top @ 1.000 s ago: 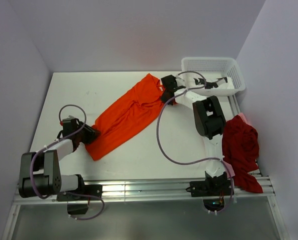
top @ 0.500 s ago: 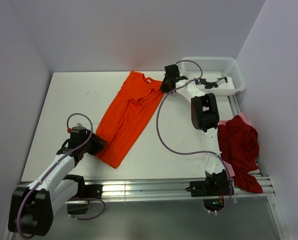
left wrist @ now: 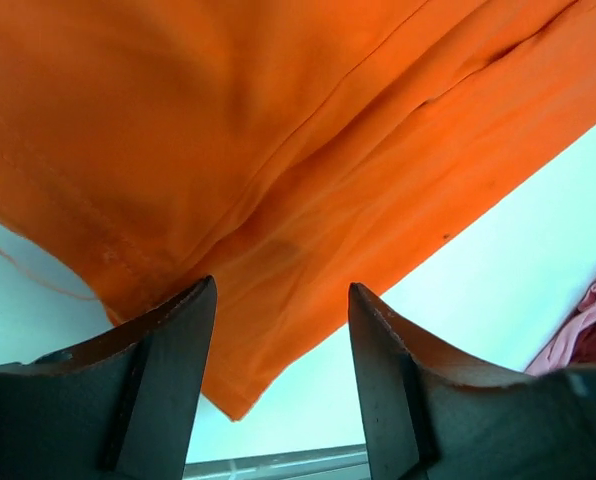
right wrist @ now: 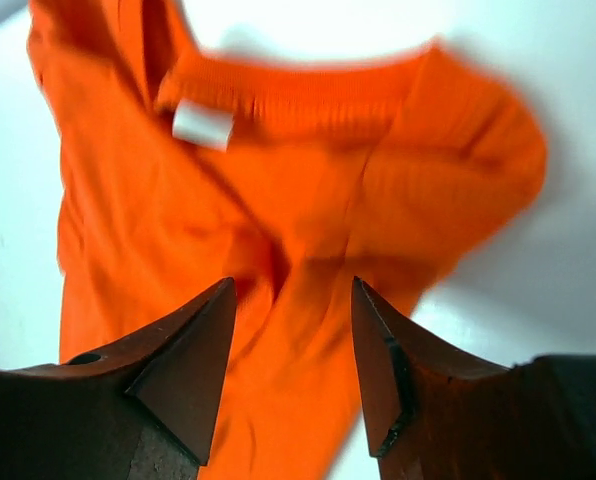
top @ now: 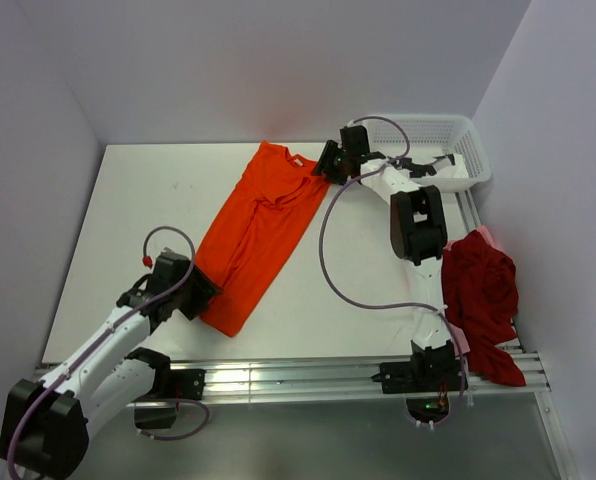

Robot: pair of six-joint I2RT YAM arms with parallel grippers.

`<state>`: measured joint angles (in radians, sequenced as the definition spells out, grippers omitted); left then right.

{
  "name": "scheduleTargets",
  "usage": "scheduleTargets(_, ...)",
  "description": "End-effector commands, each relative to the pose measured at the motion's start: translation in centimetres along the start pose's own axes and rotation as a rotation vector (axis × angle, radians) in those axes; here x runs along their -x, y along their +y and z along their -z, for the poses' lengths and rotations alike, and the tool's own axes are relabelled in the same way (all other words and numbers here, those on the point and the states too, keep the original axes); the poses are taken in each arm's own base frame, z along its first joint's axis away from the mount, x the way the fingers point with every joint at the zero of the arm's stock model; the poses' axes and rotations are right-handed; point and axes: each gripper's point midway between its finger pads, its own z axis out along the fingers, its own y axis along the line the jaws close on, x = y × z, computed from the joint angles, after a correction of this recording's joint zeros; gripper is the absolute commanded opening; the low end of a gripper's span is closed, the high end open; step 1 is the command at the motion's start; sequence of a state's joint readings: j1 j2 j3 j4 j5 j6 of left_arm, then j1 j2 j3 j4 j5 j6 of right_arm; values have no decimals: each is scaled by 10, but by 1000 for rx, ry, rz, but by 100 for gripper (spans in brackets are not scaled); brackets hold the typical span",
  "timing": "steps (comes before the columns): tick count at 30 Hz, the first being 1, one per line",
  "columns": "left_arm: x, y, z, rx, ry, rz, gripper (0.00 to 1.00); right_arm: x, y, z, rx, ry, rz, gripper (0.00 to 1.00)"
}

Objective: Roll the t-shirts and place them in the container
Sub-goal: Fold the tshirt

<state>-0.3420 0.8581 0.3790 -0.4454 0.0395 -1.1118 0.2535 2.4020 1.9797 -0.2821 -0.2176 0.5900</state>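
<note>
Dark wedge-shaped fingers stand apart, gripping nothing: the left gripper (top: 206, 291) at the hem, lower left, the right gripper (top: 324, 163) by the ribbed collar, upper centre, of the soft, creased orange t-shirt (top: 258, 225) stretched diagonally on the smooth white table (top: 128, 200).

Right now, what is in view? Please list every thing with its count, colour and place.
orange shirt: 1, bright orange, spread slantwise in the middle
red shirt: 1, dark red, heaped at the right edge
pink shirt: 1, pale pink, mostly hidden under the red shirt
basket: 1, white, far right corner
table: 1, white, under all
left gripper: 1, black, open, over the orange shirt's near hem
right gripper: 1, black, open, over its collar
</note>
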Motion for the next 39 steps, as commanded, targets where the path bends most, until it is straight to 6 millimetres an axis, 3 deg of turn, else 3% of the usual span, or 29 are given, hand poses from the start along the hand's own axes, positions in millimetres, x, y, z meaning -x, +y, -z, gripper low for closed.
scheduleTargets(1, 35, -29, 11, 9, -108, -46, 61, 27, 54, 69, 147, -82, 47, 57)
scheduleTargets(3, 47, -36, 16, 30, -140, -79, 61, 20, 55, 82, 152, -90, 38, 58)
scheduleTargets(4, 61, -50, 20, 24, -179, -93, 61, 8, 49, 91, 137, -80, 28, 57)
scheduleTargets(7, 83, -66, 26, 49, -239, -135, 61, -8, 36, 101, 117, -81, -3, 53)
scheduleTargets(11, 89, -63, 8, 68, -211, -137, 60, -37, 26, 92, 111, -23, -47, 49)
scheduleTargets(16, 98, -46, -17, 77, -178, -107, 59, -74, 16, 74, 91, 29, -114, 50)
scheduleTargets(21, 109, -31, -25, 100, -180, -86, 58, -79, 9, 62, 76, 20, -141, 52)
scheduleTargets(33, 95, -11, -50, 136, -120, -81, 56, -86, -11, 37, -1, 34, -158, 51)
scheduleTargets(38, 90, -5, -60, 143, -99, -78, 53, -86, -14, 26, -5, 41, -171, 43)
scheduleTargets(39, 86, -4, -62, 138, -83, -74, 52, -85, -14, 23, -9, 37, -172, 38)
